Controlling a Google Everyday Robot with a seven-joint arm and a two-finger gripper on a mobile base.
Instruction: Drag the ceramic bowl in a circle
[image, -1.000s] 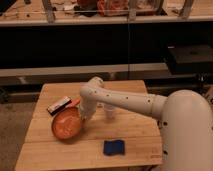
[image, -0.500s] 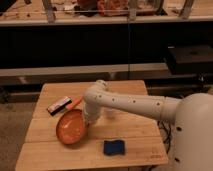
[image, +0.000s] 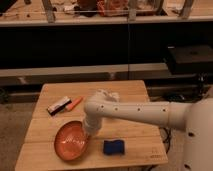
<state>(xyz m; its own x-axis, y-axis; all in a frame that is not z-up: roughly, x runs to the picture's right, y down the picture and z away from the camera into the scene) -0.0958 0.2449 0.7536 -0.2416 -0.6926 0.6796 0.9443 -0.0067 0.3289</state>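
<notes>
Camera view, glossy round orange-red ceramic bowl (image: 70, 141) on wooden table (image: 125, 91), claw (image: 90, 131) closed at its rim

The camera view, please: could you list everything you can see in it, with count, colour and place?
table: one, light wood, centre of the view.
ceramic bowl: one, orange-red, front left of the table.
sponge: one, blue, near the table's front edge, right of the bowl and apart from it.
marker: one, orange, back left of the table.
flat block: one, black and white, just left of the marker.
box: one, black, behind the table on the right.
shelf: one, pale, along the top; its items are too unclear to name.
arm: one, white, reaching in from the right.
gripper: one, white, shut on the ceramic bowl's right rim.
</notes>
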